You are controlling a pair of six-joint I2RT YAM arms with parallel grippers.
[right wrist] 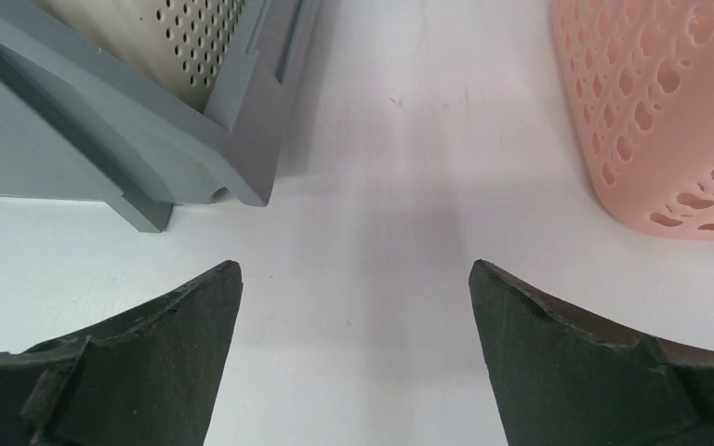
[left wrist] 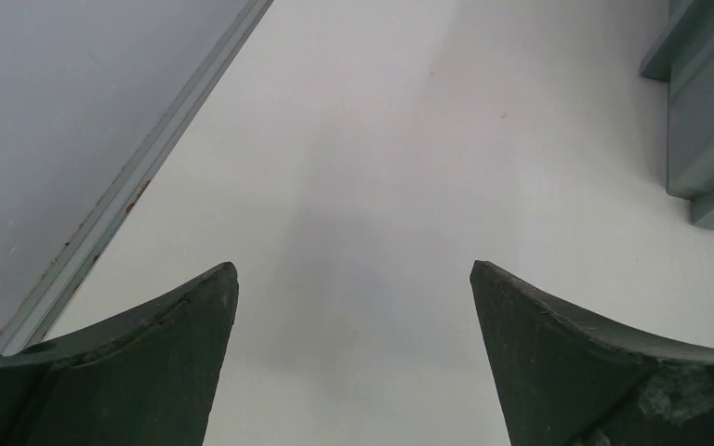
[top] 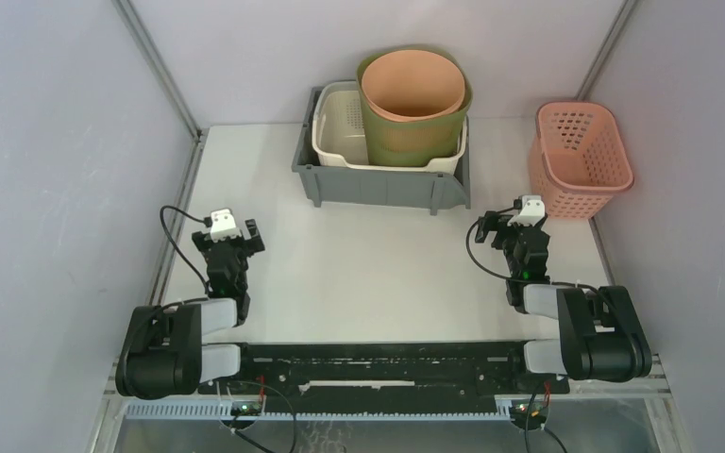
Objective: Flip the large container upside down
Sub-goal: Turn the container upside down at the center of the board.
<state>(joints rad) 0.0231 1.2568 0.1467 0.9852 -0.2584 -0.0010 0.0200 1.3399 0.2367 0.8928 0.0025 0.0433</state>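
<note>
Bin (top: 378, 186) upright on table (top: 368, 274)

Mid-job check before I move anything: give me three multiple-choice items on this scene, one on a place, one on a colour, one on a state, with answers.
1. Where does the pink basket stand relative to the grey bin?
A) inside it
B) to its right, on the table
C) to its left

2. What colour is the perforated basket inside the grey bin?
A) cream
B) blue
C) black

3. How do the fingers of the left gripper and right gripper stand?
A) left shut on the bin's rim
B) both shut, empty
C) both open, holding nothing

Answers:
1 B: the top view shows it apart from the bin, at the far right.
2 A: its pale holed wall shows in the top and right wrist views.
3 C: each wrist view shows bare table between spread fingers.
</note>
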